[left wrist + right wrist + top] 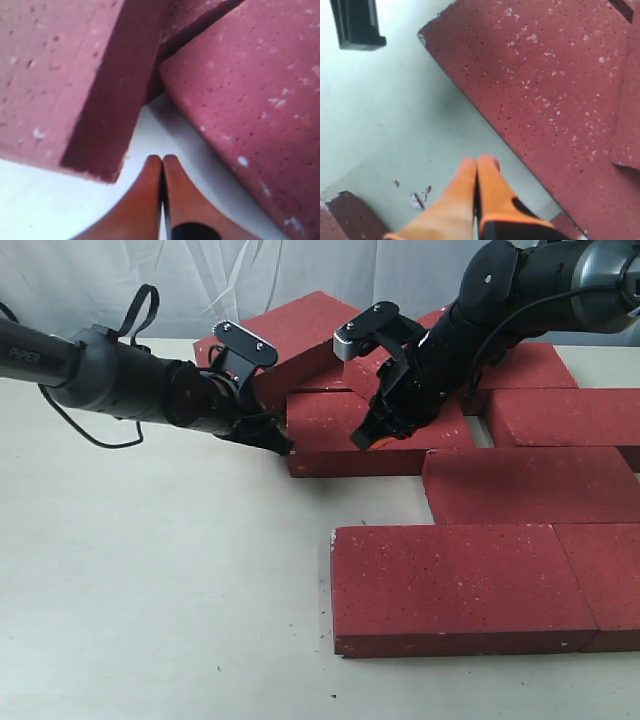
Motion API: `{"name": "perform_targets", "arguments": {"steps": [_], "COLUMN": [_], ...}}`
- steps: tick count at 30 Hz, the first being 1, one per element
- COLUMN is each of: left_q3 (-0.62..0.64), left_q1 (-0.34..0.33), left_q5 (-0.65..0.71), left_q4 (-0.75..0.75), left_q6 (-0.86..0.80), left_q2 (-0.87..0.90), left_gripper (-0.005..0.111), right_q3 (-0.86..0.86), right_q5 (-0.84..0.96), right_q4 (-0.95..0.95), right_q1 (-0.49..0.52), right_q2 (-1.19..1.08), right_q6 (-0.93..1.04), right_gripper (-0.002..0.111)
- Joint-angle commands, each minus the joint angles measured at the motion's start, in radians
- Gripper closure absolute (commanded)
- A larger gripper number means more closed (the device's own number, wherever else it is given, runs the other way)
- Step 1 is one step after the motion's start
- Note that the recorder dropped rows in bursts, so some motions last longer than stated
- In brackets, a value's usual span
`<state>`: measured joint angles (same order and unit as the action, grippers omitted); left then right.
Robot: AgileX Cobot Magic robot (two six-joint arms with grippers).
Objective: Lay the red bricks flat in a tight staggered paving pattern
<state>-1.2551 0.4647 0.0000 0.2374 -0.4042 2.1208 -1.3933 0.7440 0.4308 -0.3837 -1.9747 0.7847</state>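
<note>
1. Writing: white "PIPER" lettering on the grey-black left arm. It reads only in the exterior view.
2. The rough, white-flecked, rectangular dark red bricks lie on the off-white table, in the right half of the exterior view. They lie flat in offset rows. The two in the near row meet end to end, and narrow gaps show between some farther ones. One back brick sits tilted on its neighbours.
3. Left tool: its tip is low at the left end of a flat mid-row brick. Contact cannot be told from the exterior view.
4. Left wrist view: the orange fingers are pressed together with no brick in them. They point over a bare wedge of table between two bricks. One brick shows a dark side face, and the other shows its flecked top.
5. Right tool: in the exterior view its tip is low over the same mid-row brick.
6. Right wrist view: the orange fingers are likewise closed on themselves. They are over a table strip just beside a brick's long edge.
7. Only the right wrist view shows:
   - small reddish crumbs on the table;
   - a chipped brick corner;
   - a black block at the frame edge, identity unclear.
</note>
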Motion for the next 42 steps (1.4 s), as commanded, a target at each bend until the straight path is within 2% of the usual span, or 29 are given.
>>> {"name": "perform_targets", "arguments": {"steps": [1, 6, 24, 30, 42], "left_q3": [-0.059, -0.12, -0.155, -0.189, -0.189], "left_q1": [0.041, 0.061, 0.097, 0.106, 0.117], "left_q5": [0.01, 0.051, 0.008, 0.076, 0.03], "left_q4": [0.012, 0.006, -0.002, -0.007, -0.001], "left_q6": [0.003, 0.002, 0.002, 0.002, 0.003], "left_q2": [0.055, 0.092, 0.139, 0.14, 0.14], "left_gripper": [0.107, 0.107, 0.107, 0.107, 0.107], "right_q3": [0.002, 0.002, 0.002, 0.002, 0.002], "right_q5": [0.006, 0.006, 0.004, 0.002, -0.006], "right_q4": [0.011, 0.011, 0.007, 0.005, 0.005], "right_q1": [0.003, 0.003, 0.003, 0.003, 0.003], "right_q2": [0.01, 0.01, 0.01, 0.01, 0.01], "right_q6": [0.008, 0.008, 0.008, 0.008, 0.008], "right_gripper": [0.109, 0.109, 0.109, 0.109, 0.109]}}
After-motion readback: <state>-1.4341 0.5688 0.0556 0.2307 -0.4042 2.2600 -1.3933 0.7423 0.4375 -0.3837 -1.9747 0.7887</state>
